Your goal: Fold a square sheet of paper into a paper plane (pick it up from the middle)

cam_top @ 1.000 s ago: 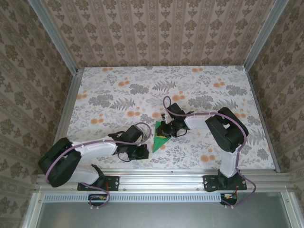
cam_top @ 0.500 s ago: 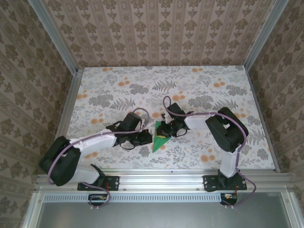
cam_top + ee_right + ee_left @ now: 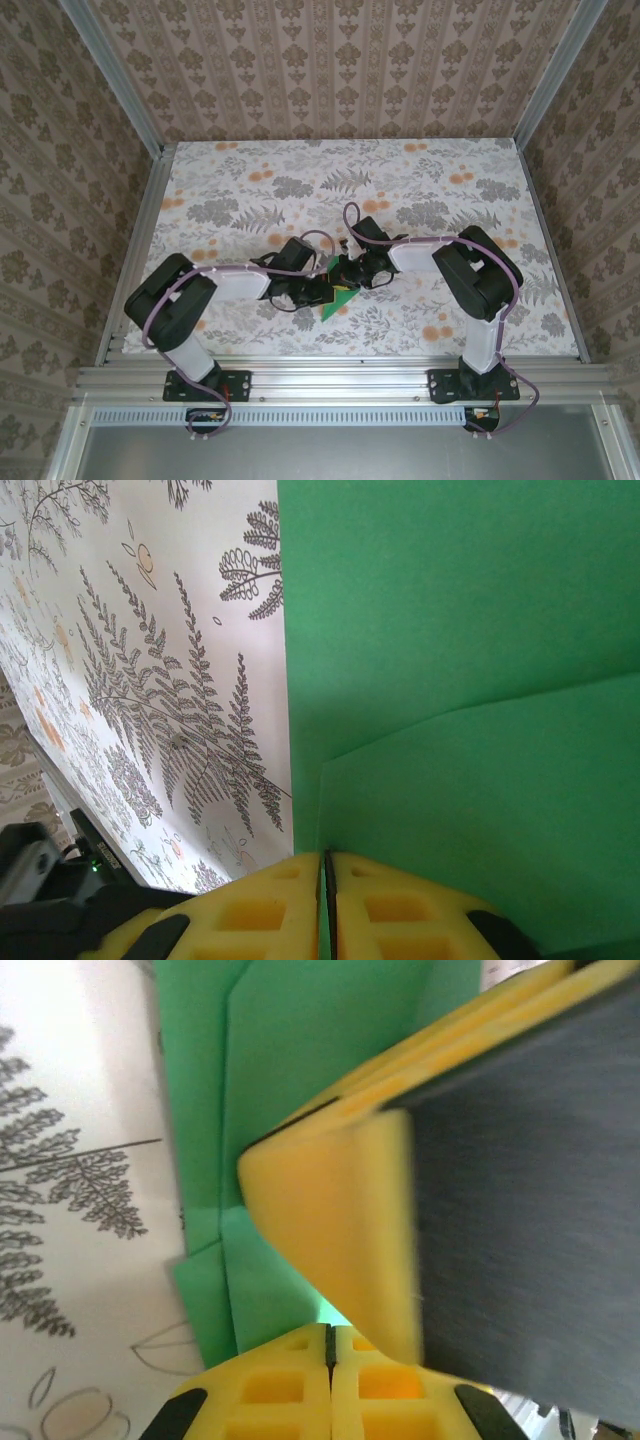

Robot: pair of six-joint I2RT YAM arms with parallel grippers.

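Overhead, the folded paper [image 3: 336,298] lies on the bench [image 3: 250,190] just 6 o'clock of centre. The left end effector [image 3: 318,291] is at its 9 o'clock edge and the right end effector [image 3: 347,272] at its 12 o'clock.

From the left wrist, the left end effector [image 3: 328,1332] is pressed together with a dark seam. Creased paper [image 3: 290,1050] lies beyond at 12 o'clock. A yellow finger [image 3: 330,1230] of the right end effector crosses it.

From the right wrist, the right end effector [image 3: 326,860] is slightly open at the paper [image 3: 450,630], with green showing in the seam. Bench [image 3: 150,630] shows at 9 o'clock.

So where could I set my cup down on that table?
Bare: the far half of the table up to the back wall, and the strip right of the right arm. Crowded: near middle, where left gripper and right gripper meet at the green paper.
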